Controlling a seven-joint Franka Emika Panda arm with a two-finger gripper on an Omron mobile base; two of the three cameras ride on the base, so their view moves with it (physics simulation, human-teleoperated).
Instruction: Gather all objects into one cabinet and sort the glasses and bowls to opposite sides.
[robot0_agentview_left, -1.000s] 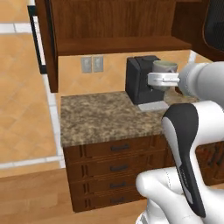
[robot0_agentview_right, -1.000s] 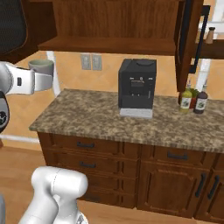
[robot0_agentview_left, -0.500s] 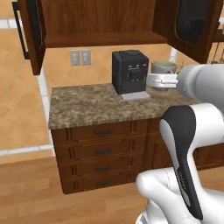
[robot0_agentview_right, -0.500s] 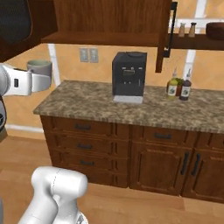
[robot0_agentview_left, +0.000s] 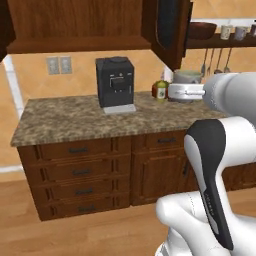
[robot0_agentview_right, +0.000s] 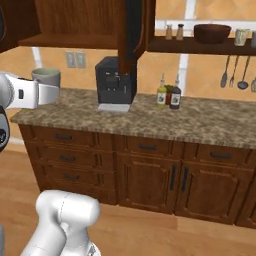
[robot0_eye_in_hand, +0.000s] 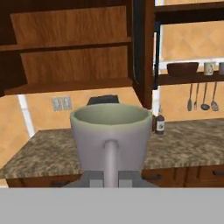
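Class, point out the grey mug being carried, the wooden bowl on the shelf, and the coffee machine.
grey mug (robot0_eye_in_hand: 110, 131): hand view, front wall.
wooden bowl (robot0_agentview_right: 212, 33): right base view, outer side.
coffee machine (robot0_agentview_left: 115, 82): left base view, front panel.

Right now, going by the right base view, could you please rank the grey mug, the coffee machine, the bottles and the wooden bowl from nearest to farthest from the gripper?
1. Grey mug: held in the gripper, far left.
2. Coffee machine: on the counter, to its right.
3. Bottles: on the counter, past the machine.
4. Wooden bowl: up on the open shelf, far right.
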